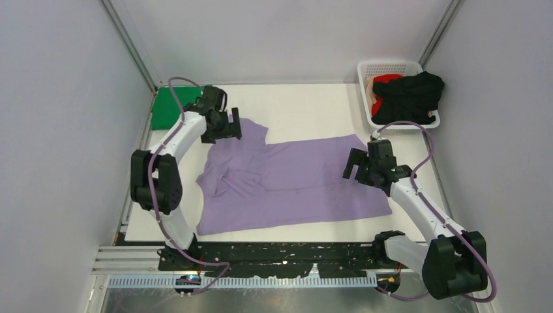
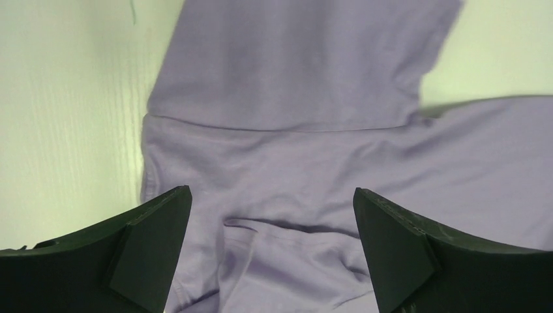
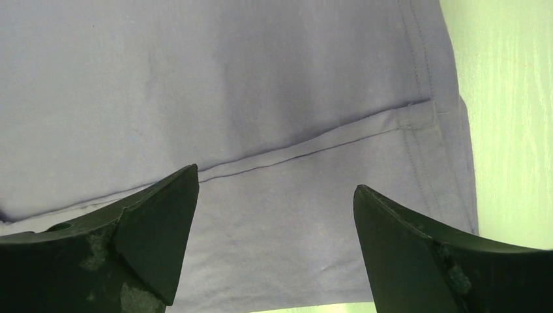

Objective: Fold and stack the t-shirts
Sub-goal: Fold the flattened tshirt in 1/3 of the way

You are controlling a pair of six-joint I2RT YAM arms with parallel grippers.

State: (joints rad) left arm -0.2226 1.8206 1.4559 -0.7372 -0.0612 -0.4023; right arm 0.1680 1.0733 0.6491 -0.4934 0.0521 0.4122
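Wide open, the left hand (image 2: pixel 271 190) hangs over the lavender-purple t-shirt (image 1: pixel 293 186) at its collar end. One sleeve juts out beyond the fingers, and the cloth beneath them is rumpled into a soft fold. Over the opposite end of the same shirt, the right hand (image 3: pixel 276 177) is spread just as wide and empty. The hem runs past its right finger and a stitched seam crosses the gap between the two. Neither hand's tips touch the cloth. The shirt lies spread across the bench (image 1: pixel 306 107), reaching from one hand to the other. Beyond the left hand, in the far corner, sits a folded green t-shirt (image 1: pixel 166 107). Beyond the right hand, in the other far corner, a white basket (image 1: pixel 391 64) holds a black t-shirt (image 1: pixel 414 94) heaped on a red t-shirt (image 1: pixel 386 79).
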